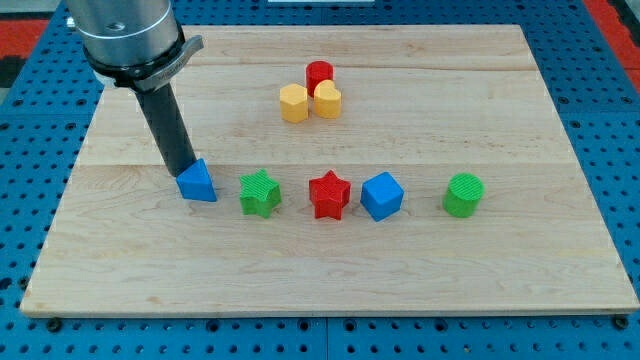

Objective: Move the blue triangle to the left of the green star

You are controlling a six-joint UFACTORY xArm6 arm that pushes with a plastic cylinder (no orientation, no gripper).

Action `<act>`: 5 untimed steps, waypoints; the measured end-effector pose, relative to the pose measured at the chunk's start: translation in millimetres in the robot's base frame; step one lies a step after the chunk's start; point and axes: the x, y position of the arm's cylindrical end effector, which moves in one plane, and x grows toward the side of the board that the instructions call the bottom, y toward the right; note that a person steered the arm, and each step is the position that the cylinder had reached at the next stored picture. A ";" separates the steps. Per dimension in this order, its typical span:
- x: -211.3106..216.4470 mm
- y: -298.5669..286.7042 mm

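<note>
Wooden board (330,280), pale planks, lay on a blue perforated base (620,120); no writing was legible. Blue triangle (198,182) sat just left of the green star (260,193). My tip (183,175), a bare rod holding nothing, touched the triangle's upper-left edge.

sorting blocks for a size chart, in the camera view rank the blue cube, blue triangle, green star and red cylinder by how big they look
1. blue cube, largest.
2. green star and blue triangle: too alike to rank.
3. red cylinder, smallest, though it is half hidden behind the yellow blocks and sits farther up the board, so this is unsure.
</note>
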 end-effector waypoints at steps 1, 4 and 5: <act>8.3 1.4; -3.4 -29.1; -69.8 50.9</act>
